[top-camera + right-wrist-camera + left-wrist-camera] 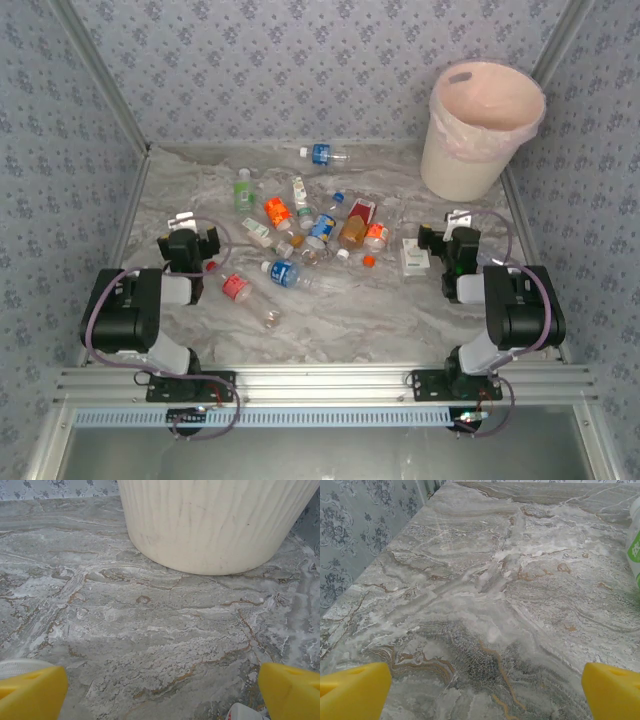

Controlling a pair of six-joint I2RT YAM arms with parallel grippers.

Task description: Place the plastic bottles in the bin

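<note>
the plastic bottles (355, 225) are seen strewn in a loose heap across the middle of the worktop (400, 320), most of them lying on their sides, with blue, orange, red, green and white labels all mixed together. one blue-labelled bottle (322, 154) is found apart from the rest at the far edge, a green-labelled bottle (243, 190) lies at the left of the heap, and a red-labelled bottle (236, 287) lies near the left arm. the bin (482, 130) is stood in the far right corner, well apart from the heap, and its ribbed wall is met close ahead in the right wrist view. only part of its pink liner (490, 95) can be looked into from above, and no bottle is made out there. the left tool (190, 243) is held at the near left of the heap, its yellow fingertips (355, 690) spread wide over bare marble, nothing gripped. the right tool (448, 242) is held at the near right, facing the bin, jaws likewise thrown fully apart and empty, with what looks like a small white box (415, 260) just beside it. the job is judged to be at its very start: nothing appears binned, no bottle is in hand, and the whole heap is left to be picked up and carried across.
</note>
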